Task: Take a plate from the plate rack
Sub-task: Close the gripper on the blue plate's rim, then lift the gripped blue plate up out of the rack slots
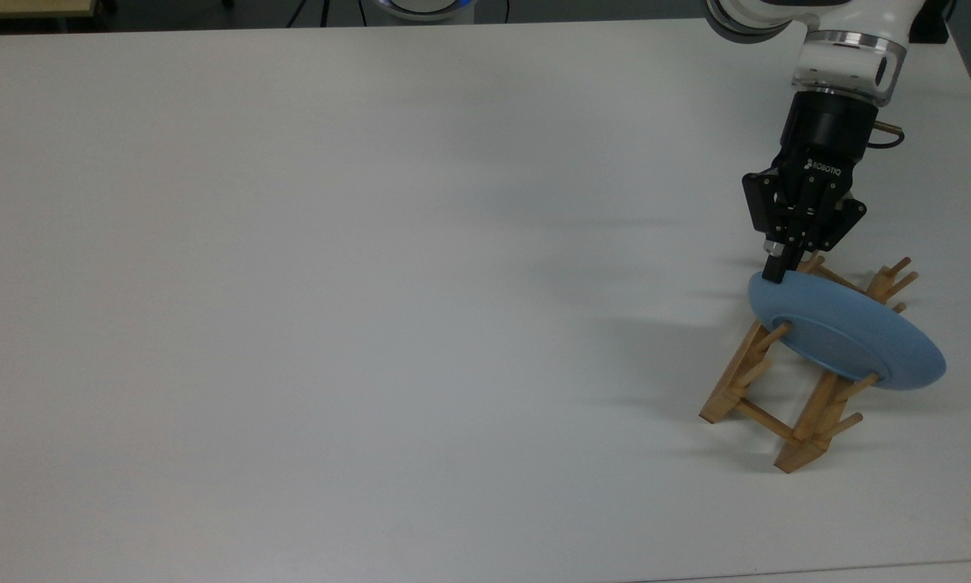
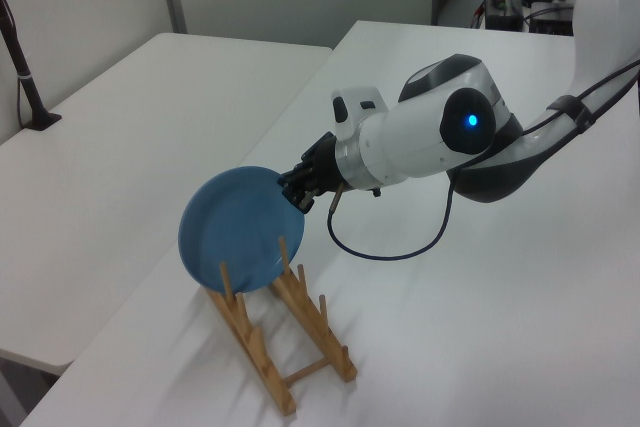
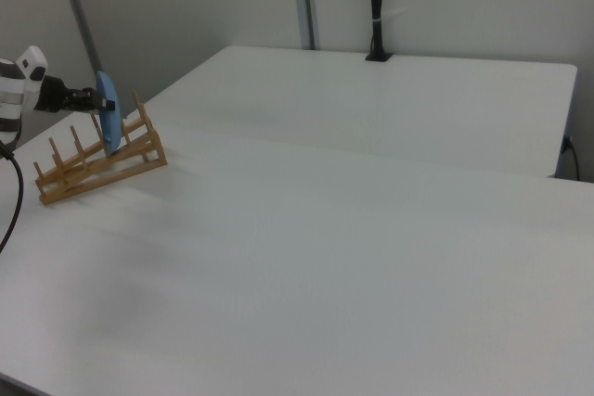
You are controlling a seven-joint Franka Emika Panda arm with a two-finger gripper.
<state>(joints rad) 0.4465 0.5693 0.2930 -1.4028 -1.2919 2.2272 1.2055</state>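
Note:
A round light-blue plate (image 1: 849,332) (image 2: 235,232) (image 3: 108,116) stands tilted between the pegs of a small light-wood plate rack (image 1: 785,397) (image 2: 285,342) (image 3: 93,164) near the top view's right table edge. My black gripper (image 1: 777,274) (image 2: 293,192) (image 3: 94,97) is shut on the plate's upper rim, reaching in from the far side in the top view. The plate's lower edge is still between the pegs. In the right view the plate appears edge-on at the far left.
The white table (image 1: 331,283) stretches wide to the top view's left of the rack. A second white table (image 2: 130,137) stands beside it pushed up against it. A black cable (image 2: 400,247) loops under the arm's wrist.

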